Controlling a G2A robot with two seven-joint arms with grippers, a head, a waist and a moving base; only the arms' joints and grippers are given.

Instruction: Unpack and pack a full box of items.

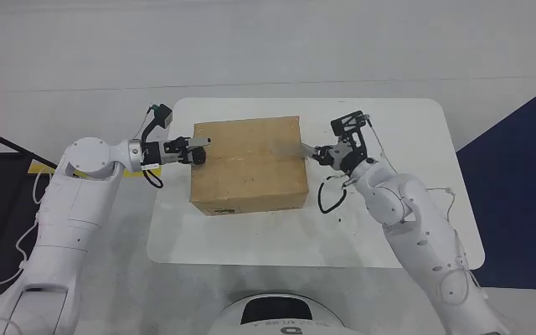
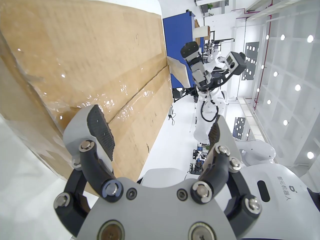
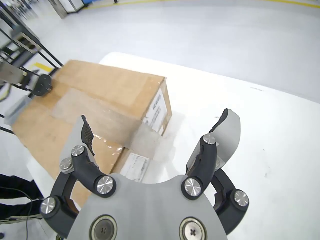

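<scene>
Sitting closed on the white, round-cornered table (image 1: pixel 402 234), the brown cardboard box (image 1: pixel 247 163) lies between the two grippers, with its top flaps meeting in a seam covered by glossy clear tape. The left gripper (image 1: pixel 199 153) is at one end of that seam and the right gripper (image 1: pixel 314 152) is just off the opposite end.

In the left wrist view, the box (image 2: pixel 87 51) stretches away ahead of the left gripper (image 2: pixel 157 117). Its fingers are spread wide, with nothing between them. One ribbed black pad (image 2: pixel 100 128) is over the near edge of the box top, close beside the seam, and whether it touches the cardboard cannot be told. The other finger is raised above the box top, over its near end.

In the right wrist view, the right gripper (image 3: pixel 155 117) is also spread apart, holding nothing. The box (image 3: pixel 100 96) lies just ahead of it and towards one finger, with bare table (image 3: pixel 250 138) under the other. A loose, translucent strip of tape (image 3: pixel 147 138) comes off the end of the seam and sticks up and out past the box's end face, in line with the gap between the fingers. In the top view this strip (image 1: pixel 303 149) juts from the box towards the right gripper. White printed labels (image 3: pixel 157 111) are stuck on that end face, either side of the strip.
</scene>
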